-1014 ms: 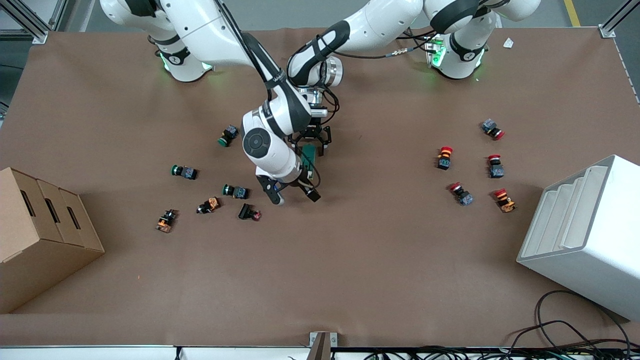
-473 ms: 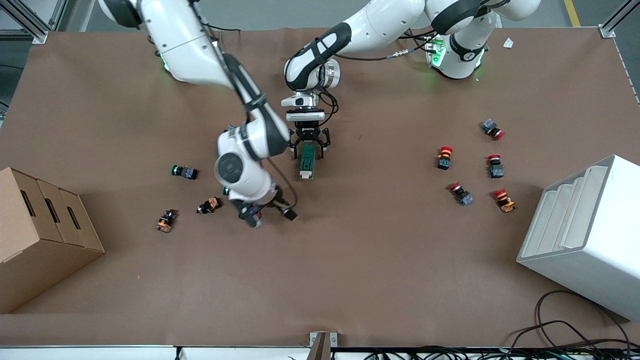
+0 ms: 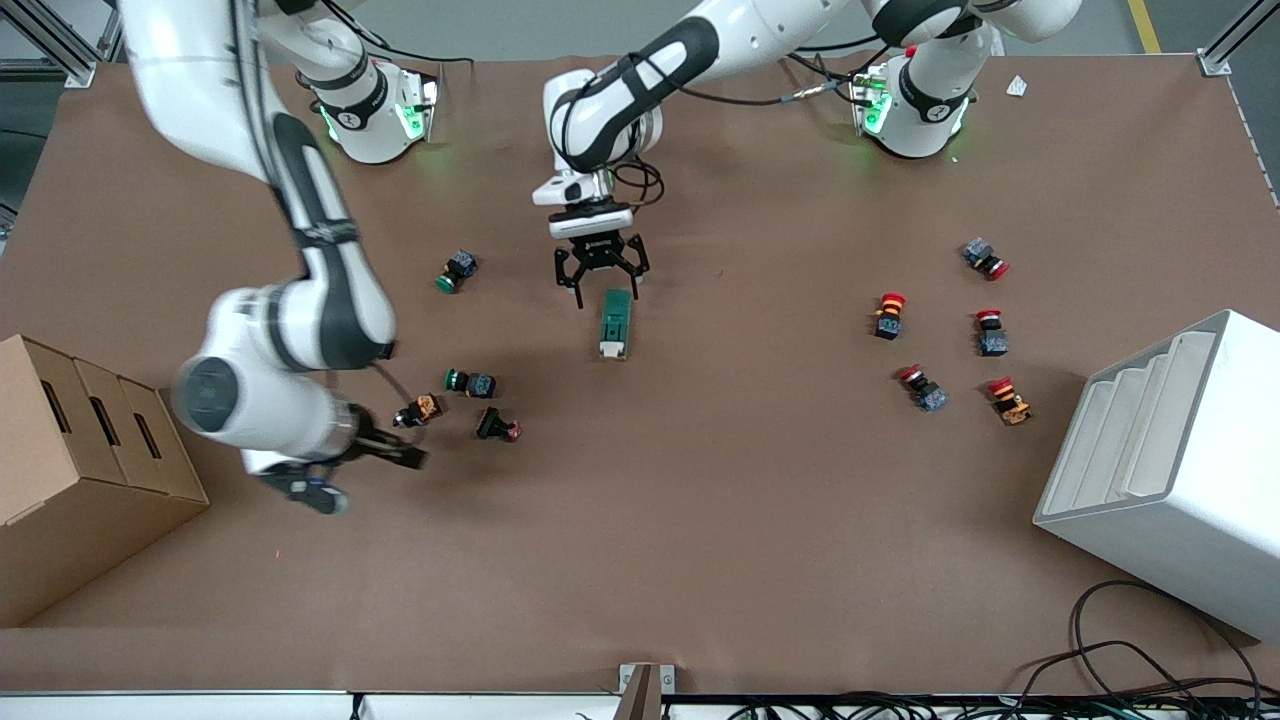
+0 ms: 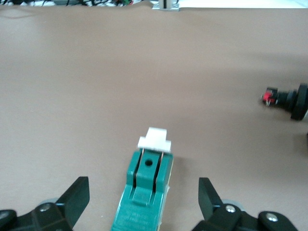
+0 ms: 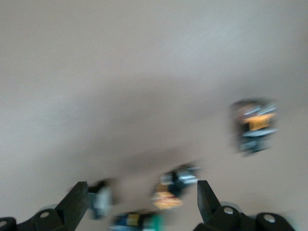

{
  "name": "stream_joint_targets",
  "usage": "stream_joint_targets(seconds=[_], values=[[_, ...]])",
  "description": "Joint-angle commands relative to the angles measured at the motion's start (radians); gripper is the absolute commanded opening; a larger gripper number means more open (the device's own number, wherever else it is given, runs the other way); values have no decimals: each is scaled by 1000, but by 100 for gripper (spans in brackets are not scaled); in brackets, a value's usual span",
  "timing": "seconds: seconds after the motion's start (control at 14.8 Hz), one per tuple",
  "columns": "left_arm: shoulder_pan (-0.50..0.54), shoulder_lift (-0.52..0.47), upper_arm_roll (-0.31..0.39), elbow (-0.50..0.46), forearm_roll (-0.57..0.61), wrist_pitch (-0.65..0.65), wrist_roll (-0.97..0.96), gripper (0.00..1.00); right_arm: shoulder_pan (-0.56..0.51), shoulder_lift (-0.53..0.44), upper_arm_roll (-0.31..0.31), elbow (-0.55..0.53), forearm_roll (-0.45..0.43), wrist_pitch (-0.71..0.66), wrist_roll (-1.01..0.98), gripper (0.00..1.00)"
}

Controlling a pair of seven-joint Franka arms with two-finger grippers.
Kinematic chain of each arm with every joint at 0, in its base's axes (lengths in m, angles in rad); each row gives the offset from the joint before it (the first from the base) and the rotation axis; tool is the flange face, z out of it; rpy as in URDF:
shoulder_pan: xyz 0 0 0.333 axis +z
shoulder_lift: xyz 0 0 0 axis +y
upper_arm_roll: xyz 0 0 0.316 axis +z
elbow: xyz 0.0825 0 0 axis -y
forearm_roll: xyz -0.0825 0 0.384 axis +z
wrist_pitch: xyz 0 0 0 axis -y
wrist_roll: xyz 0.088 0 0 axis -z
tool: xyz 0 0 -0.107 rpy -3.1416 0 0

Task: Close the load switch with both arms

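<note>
The right pincer is seen nearest the front camera, over the brown surface toward the right arm's end, just beside a cardboard box. Its fingers are seen spread in the right wrist view, with nothing between them. Several push buttons lie under and near it: an orange one, a black one with a red cap, and a green one.

Toward the left arm's end, a white bin stands on the surface, and a group of red buttons is scattered beside it.

Farther from the camera, the load switch lies flat near the middle of the surface, apart from every button. Its dark-green body points toward the robots' bases and its white lever toward the front camera.

The left pincer is held over the end of the switch that is farther from the camera. Its fingers are spread wide, one at each side of the green body, and no contact with it is seen.

Another green button lies farther still, beside the left pincer.
</note>
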Motion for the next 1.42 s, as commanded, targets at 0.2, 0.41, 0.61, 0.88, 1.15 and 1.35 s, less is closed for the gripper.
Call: stream_joint_targets(seconds=[0.2, 0.41, 0.61, 0.88, 1.15, 1.35], values=[[192, -245, 1, 55, -419, 6, 444, 100, 15, -101, -226, 125, -77, -303, -433, 100], [333, -338, 2, 122, -611, -49, 679, 100, 15, -103, -315, 248, -77, -430, -465, 100], [460, -372, -1, 191, -740, -95, 879, 100, -8, -103, -342, 357, -74, -560, -467, 100], [601, -447, -3, 218, -854, -187, 1106, 100, -13, -97, -336, 396, -70, -605, -424, 100], [691, -552, 103, 209, -996, -241, 1435, 100, 15, -104, -333, 397, -64, -612, -410, 100], [687, -648, 278, 172, -1205, -271, 1687, 100, -2, -139, -320, 376, -38, -607, -413, 100]])
